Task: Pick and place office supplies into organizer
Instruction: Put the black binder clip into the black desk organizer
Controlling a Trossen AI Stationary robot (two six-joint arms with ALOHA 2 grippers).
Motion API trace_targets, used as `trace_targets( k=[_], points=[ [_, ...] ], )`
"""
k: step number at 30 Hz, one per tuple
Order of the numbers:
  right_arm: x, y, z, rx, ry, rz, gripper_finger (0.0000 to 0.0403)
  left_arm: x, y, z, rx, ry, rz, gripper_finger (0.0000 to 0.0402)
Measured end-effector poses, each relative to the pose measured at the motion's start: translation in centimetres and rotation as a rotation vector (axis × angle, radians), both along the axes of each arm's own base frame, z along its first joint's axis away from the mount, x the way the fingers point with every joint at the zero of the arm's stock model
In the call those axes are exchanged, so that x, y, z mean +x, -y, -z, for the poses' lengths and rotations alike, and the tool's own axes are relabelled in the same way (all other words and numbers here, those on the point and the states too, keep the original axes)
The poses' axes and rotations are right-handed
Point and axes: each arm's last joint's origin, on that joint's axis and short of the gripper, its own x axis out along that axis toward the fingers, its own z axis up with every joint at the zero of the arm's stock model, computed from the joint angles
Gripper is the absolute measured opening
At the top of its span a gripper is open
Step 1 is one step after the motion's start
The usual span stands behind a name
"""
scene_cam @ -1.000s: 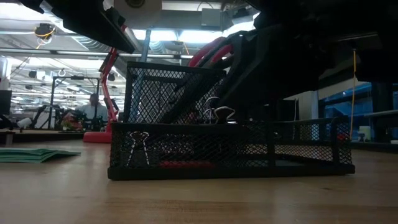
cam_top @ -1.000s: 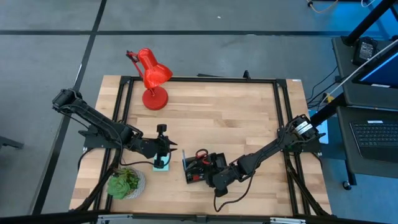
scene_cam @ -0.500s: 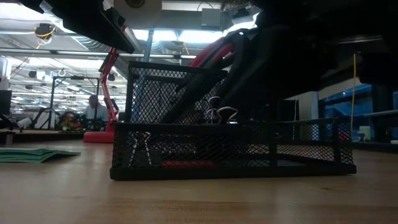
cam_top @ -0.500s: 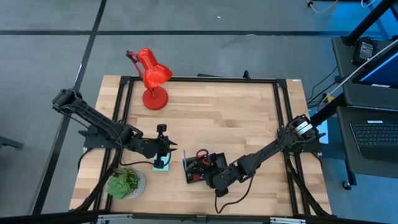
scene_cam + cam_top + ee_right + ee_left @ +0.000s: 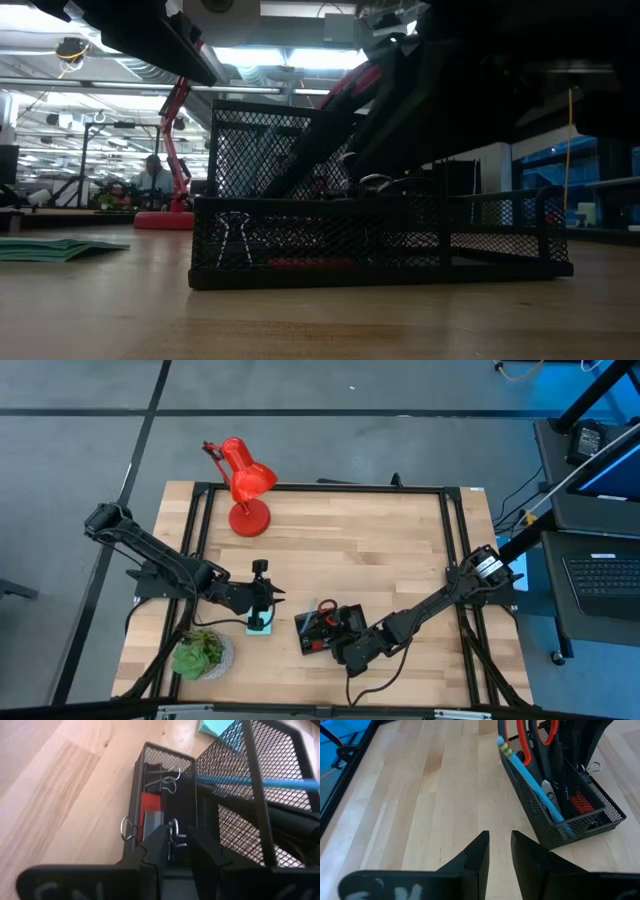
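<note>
The organizer [image 5: 322, 631], a black wire-mesh tray, sits on the near middle of the desk [image 5: 350, 550], a pale butcher-block top with a dark frame round its edge. In it stand red-handled scissors [image 5: 536, 732] and a light blue pen [image 5: 530, 781], leaning against the taller mesh compartment. The low front compartment holds a small red piece [image 5: 148, 803] and black binder clips [image 5: 168, 781] with wire loops; another clip [image 5: 233, 236] shows through the mesh in the low view.

The right claw [image 5: 174, 843] is at the organizer's low compartment, its fingers only a narrow gap apart, tips at a binder clip's wire handles; whether it grips the clip cannot be told. In the high view the right arm lies across the desk's right side, its claw [image 5: 348, 645] against the tray's right end.

The left claw [image 5: 500, 851] is just left of the tray, its fingers slightly parted and holding nothing, over bare wood. Beneath that arm's tip lies the light blue notepad [image 5: 261, 627].

Further out, a green potted plant [image 5: 201, 653] stands at the near left corner and a red desk lamp [image 5: 243, 485] at the far left. Round the desk is grey floor; to the right a second bench bears a keyboard [image 5: 605, 574]. The low view looks into a large workshop with ceiling strip lights, where a person [image 5: 153, 178] sits far off.
</note>
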Motion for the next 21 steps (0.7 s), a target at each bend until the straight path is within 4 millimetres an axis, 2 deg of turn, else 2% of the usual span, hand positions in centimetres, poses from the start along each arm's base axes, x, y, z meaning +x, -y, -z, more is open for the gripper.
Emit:
trace_targets(
  k=[21],
  points=[
    [0.11, -0.08, -0.15, 0.005, 0.016, 0.001, 0.0078, 0.0, 0.0, 0.0, 0.0, 0.0, 0.0, 0.0075]
  ],
)
